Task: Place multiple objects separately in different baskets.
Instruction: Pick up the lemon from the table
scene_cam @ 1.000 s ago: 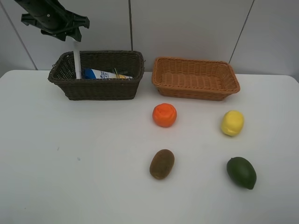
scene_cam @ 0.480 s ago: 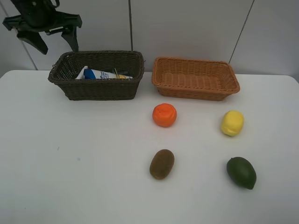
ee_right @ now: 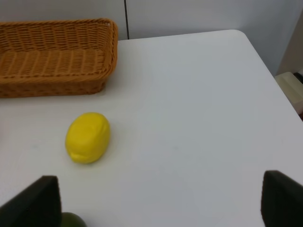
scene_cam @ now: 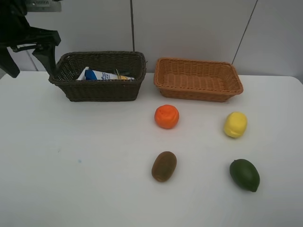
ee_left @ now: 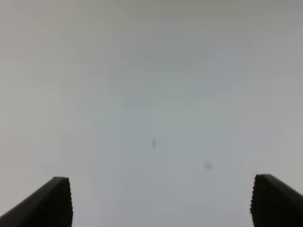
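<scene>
Two wicker baskets sit side by side at the back of the white table (scene_cam: pixel 71 165). The dark brown basket (scene_cam: pixel 97 90) has a white blue-capped tube (scene_cam: pixel 102 74) in it, and the orange-tan basket (scene_cam: pixel 198 80) is on its right. Four fruits lie loose in front, well apart: one orange (scene_cam: pixel 166 116), one lemon (scene_cam: pixel 235 124), one kiwi (scene_cam: pixel 164 166) and one dark green fruit (scene_cam: pixel 245 174). The left gripper (scene_cam: pixel 27 61) hangs spread wide and empty just beside the dark brown basket. The right gripper (ee_right: pixel 158 205) gapes near the lemon, gripping nothing.

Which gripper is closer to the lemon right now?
Right. The lemon lies just ahead of the right gripper; the left gripper is away beyond the left end of the dark brown basket.
</scene>
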`<state>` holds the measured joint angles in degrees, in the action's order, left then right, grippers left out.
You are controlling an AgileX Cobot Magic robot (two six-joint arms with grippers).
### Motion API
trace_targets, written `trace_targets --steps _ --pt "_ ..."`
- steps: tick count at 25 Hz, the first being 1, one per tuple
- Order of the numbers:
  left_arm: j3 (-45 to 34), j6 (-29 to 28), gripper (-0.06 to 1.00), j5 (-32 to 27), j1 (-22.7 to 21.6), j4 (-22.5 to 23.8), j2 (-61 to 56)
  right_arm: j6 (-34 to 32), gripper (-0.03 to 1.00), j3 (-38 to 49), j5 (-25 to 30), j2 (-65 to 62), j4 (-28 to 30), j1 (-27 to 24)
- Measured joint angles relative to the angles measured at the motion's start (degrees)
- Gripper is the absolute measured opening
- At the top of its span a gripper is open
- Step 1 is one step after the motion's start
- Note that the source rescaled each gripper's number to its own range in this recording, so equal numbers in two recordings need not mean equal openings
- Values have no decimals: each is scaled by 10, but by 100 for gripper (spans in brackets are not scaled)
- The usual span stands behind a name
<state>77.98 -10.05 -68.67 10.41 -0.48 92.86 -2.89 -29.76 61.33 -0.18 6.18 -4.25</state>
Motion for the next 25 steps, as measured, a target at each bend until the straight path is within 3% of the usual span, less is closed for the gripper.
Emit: trace_targets --steps 11,17,25 --pt "-286 14 99 -1 0 11 -411 0 100 0 0 0 0 0" --pt "-358 44 99 -3 0 10 -629 0 100 0 0 0 0 0" --pt "-454 105 99 50 0 -15 -857 0 100 0 0 0 0 0"
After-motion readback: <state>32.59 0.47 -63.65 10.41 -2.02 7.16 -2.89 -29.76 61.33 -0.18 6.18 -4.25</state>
